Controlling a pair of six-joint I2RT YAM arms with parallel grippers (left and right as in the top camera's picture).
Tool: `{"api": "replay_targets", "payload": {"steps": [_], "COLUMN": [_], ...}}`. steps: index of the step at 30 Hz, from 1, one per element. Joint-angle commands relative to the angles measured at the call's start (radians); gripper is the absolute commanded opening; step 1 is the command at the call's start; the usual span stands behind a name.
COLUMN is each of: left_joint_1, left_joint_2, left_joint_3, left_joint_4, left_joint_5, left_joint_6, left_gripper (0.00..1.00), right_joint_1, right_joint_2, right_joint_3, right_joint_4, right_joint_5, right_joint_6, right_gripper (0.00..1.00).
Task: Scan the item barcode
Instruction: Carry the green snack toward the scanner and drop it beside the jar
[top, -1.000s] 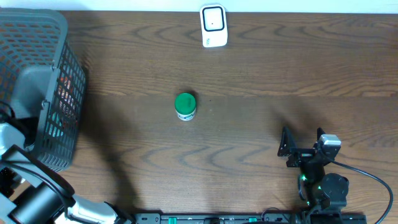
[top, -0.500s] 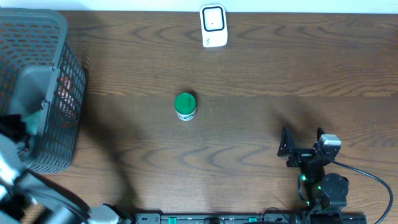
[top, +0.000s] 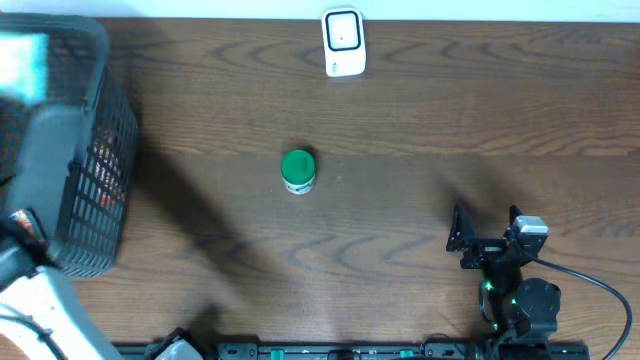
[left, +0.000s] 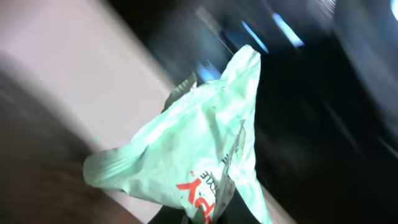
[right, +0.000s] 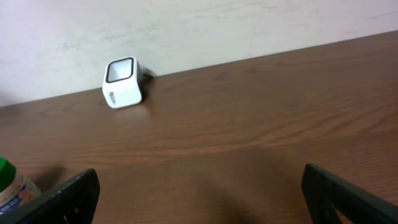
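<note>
The left jaws are pressed together on one pale green bag (left: 186, 155) with red letters on it. They pinch it at its bottom edge. The rest of the bag sticks out in front of them, crumpled and a bit blurred.

In the overhead view a blurry blue-green patch (top: 22, 65) shows over the far corner of the basket (top: 95, 150). It may be the same bag, but it is too blurred to be sure. The left arm (top: 40, 310) is a white blur by the near end of the basket.

There is one basket. It is grey with mesh walls. Red things show through the mesh, but they are too hidden to count.

One white scanner (top: 343, 42) with a dark window stands at the far edge of the desk (top: 450, 130). It is well apart from the basket. It is far in front of the right jaws and off to their left.

One jar with a green lid (top: 298, 170) stands on the desk. It is also in front of the right jaws and to their left, but nearer to them than the scanner is. In the right wrist view the jar (right: 9, 183) peeks in just beside the left finger (right: 68, 193).

The right jaws are spread wide, low over the desk, with only brown wood showing between the two fingers. Bare wood lies between them and the scanner (right: 122, 82).
</note>
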Motion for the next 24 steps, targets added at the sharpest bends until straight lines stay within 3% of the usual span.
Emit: {"api": "replay_targets", "payload": {"steps": [1, 5, 10, 13, 17, 20, 24], "left_joint_1": [-0.315, -0.702, -1.031, -1.196, -1.324, -1.409, -1.478], "left_joint_2": [0.001, 0.066, 0.225, 0.372, 0.497, 0.563, 0.630], "left_joint_3": [0.002, -0.018, -0.018, -0.018, -0.018, -0.018, -0.018], "left_joint_4": [0.014, -0.071, -0.160, -0.249, -0.375, -0.432, -0.445], "left_joint_5": [0.374, 0.349, 0.252, 0.050, -0.335, -0.652, -0.826], "left_joint_6": [0.072, 0.306, 0.539, 0.598, 0.588, 0.461, 0.225], "left_gripper": [0.07, 0.08, 0.08, 0.07, 0.07, 0.07, 0.07], "right_joint_1": [0.008, 0.008, 0.008, 0.008, 0.008, 0.008, 0.008], "right_joint_2": [0.000, 0.000, 0.000, 0.000, 0.000, 0.000, 0.000], "right_joint_3": [-0.005, -0.005, -0.005, -0.005, -0.005, -0.005, -0.005], "right_joint_4": [0.000, 0.000, 0.000, 0.000, 0.000, 0.000, 0.000], "right_joint_5": [-0.004, -0.004, -0.004, -0.004, -0.004, -0.004, -0.004], "right_joint_6": [0.004, 0.004, 0.004, 0.004, 0.004, 0.004, 0.004], "right_gripper": [0.99, 0.99, 0.99, 0.99, 0.99, 0.99, 0.99]}}
